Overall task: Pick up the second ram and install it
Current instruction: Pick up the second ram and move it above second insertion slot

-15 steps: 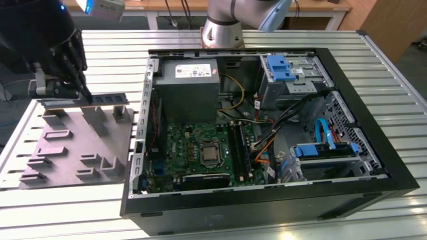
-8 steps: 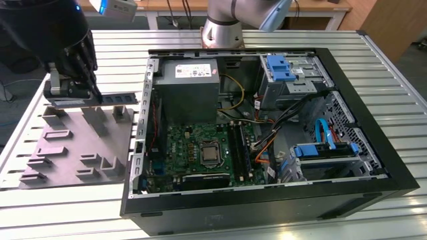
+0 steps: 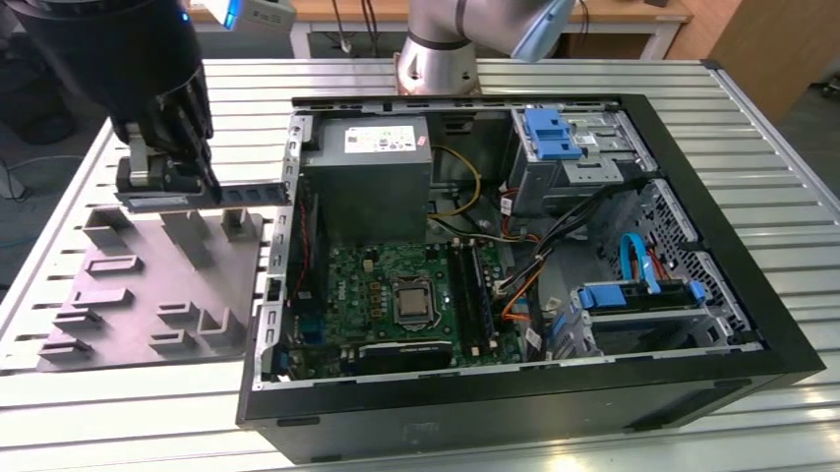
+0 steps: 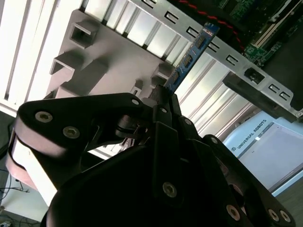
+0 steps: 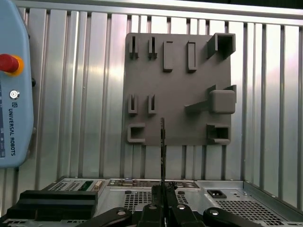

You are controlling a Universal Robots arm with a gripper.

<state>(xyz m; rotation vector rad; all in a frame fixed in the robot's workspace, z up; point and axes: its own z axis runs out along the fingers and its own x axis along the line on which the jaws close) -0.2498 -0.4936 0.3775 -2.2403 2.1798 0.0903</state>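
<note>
In the exterior view I am holding the second ram (image 3: pixel 250 194) pinched in the tool (image 3: pixel 164 197), just above the grey holder tray (image 3: pixel 132 295), so the pick-up looks done. In both wrist views the stick is hanging over that tray, beside the open case (image 3: pixel 525 413), not yet seated.

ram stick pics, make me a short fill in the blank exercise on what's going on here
1. The gripper is ____ on the ram stick.
2. The ram stick is held near the grey tray, on the exterior view's ____ of the computer case.
3. The motherboard inside the case is ____ in colour.
Missing words: shut; left; green.
</note>
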